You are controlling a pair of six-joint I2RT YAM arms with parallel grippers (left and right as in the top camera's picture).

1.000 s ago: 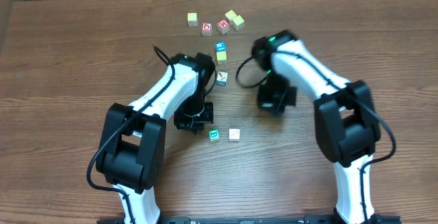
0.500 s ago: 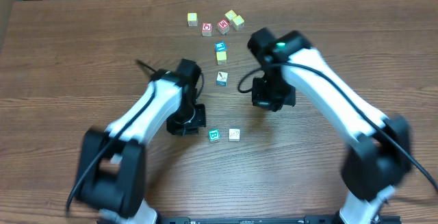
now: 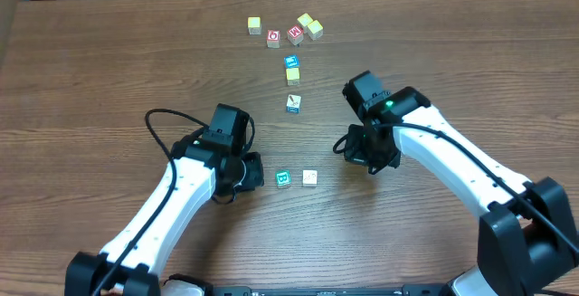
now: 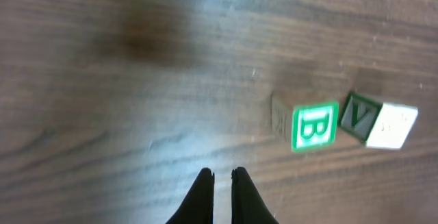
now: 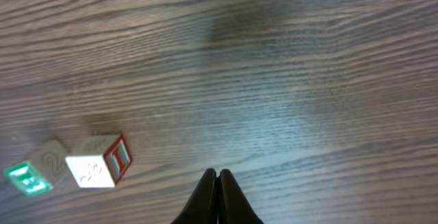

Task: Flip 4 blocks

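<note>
Overhead: your left gripper [image 3: 239, 172] and right gripper [image 3: 368, 150] flank the green block [image 3: 283, 179] and cream block [image 3: 309, 177]; flips done can't be told. Left wrist: fingers together, empty; green block ahead-right, bare table [image 4: 137, 114] around. Right wrist: jaws shut, empty; both blocks far left, open wood elsewhere.

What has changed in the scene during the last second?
The left gripper drew back toward the robot and shifted to its left. The right gripper drew back too. Both stayed shut, holding nothing. The green block, the pale block beside it and all the others stayed in place.
</note>
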